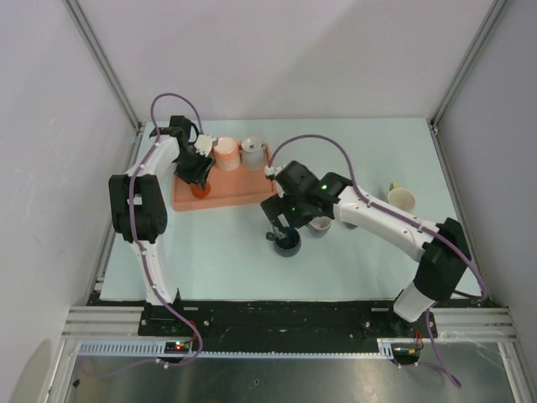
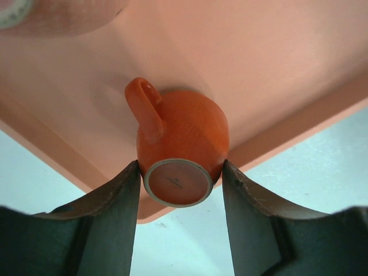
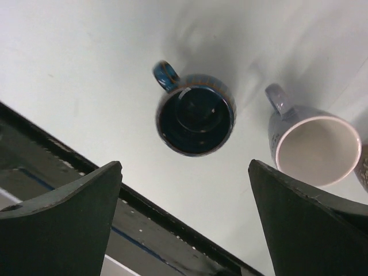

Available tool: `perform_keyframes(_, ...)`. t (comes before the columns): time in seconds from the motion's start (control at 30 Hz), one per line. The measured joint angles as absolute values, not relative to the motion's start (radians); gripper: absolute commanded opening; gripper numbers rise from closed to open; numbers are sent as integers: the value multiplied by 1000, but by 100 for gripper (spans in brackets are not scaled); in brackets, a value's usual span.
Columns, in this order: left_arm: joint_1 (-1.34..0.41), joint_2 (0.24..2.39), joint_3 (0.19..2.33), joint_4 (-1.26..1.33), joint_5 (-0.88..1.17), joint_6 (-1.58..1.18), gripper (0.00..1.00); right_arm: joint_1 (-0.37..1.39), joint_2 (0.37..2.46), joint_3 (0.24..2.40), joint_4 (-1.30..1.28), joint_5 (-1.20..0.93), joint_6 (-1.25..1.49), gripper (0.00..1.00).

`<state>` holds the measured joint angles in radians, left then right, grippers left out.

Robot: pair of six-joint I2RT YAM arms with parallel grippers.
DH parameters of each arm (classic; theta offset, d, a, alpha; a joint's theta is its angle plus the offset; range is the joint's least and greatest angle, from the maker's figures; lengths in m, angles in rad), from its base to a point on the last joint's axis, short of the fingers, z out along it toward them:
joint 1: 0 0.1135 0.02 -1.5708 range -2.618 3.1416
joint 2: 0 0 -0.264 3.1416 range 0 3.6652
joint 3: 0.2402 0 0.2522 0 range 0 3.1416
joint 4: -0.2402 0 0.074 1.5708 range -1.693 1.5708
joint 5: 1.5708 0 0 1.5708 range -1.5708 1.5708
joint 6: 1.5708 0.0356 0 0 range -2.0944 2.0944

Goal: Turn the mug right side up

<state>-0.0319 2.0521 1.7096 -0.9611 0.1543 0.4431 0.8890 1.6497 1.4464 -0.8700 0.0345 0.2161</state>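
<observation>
Table [image 1: 369, 159] carries an orange tray [image 1: 231, 195] at its far left, where the left gripper [image 2: 181, 169] pinches the upside-down orange mug [image 2: 184, 129], base up, by its sides. The right gripper [image 3: 184, 190] hangs spread wide above an upright dark blue mug [image 3: 195, 118], just beside an upright pale mug [image 3: 316, 149].
</observation>
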Motion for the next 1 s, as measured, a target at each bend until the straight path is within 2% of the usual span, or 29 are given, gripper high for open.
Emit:
perform_keyframes(0.17,-57,1990,1710,-962,234,406,0,818,1535,1415,-725,-102,237,100)
perform_keyframes(0.37,-93,1885,1738,-967,325,373,0,649,1471,1312,-377,-305,399,99)
perform_keyframes(0.7,-157,1777,1823,-979,468,321,0,558,1672,1300,308,-493,946,99)
perform_keyframes(0.87,-184,1702,1904,-978,566,276,0,553,1778,1300,547,-524,1188,99)
perform_keyframes(1.0,-196,1647,1938,-973,633,247,0,563,1841,1301,696,-551,1331,95)
